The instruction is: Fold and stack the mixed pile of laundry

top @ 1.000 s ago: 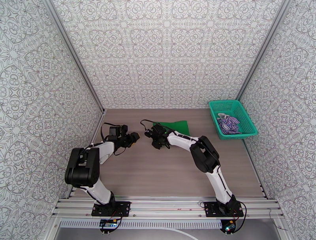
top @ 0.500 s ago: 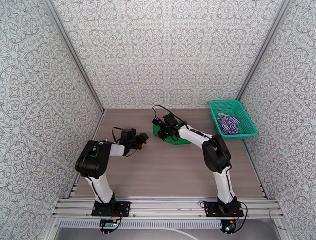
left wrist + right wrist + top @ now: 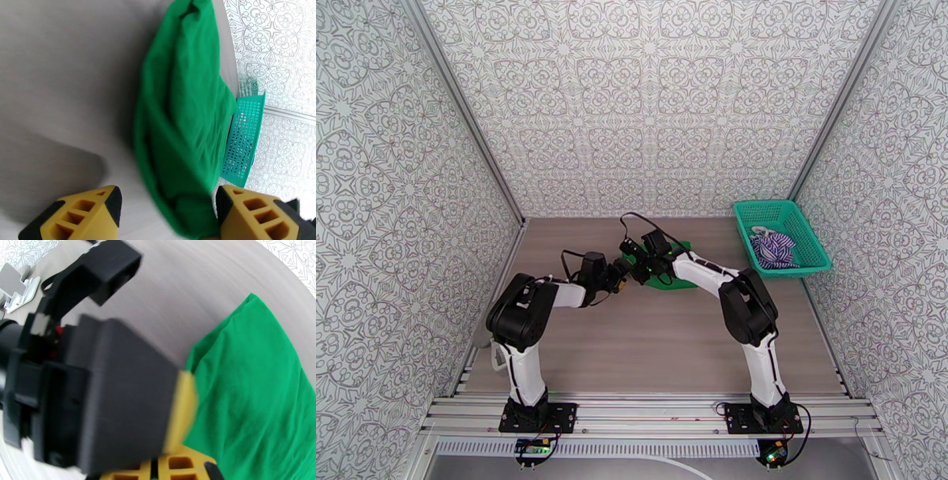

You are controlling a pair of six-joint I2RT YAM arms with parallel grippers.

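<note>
Since half a second ago my left arm has swung to the right across the tabletop (image 3: 648, 339), and the left end effector (image 3: 620, 276) now sits just beside the right one. The right arm has barely shifted in that time. The green cloth (image 3: 678, 253) lies much as it did a second ago.

In the left wrist view, the left end effector's yellow fingers (image 3: 81, 211) are spread wide, one at each bottom corner. The near end of the green cloth reaches down between them, close against the right-hand finger. It is not pinched.

Just past it, the right end effector (image 3: 638, 267) is down over the left edge of the cloth. In the right wrist view a blurred black housing with a yellow finger crowds the frame. My own fingers show as a strip of yellow at the bottom edge, so I cannot tell whether they are apart or gripping the fabric.

The green cloth lies rumpled on the tabletop around the middle of its far half, running out to the right from under the right wrist.

Farther right, against the side wall, the teal basket (image 3: 766, 208) holds the striped shirt (image 3: 773, 249), crumpled in its near end. The basket is well apart from the green cloth.
</note>
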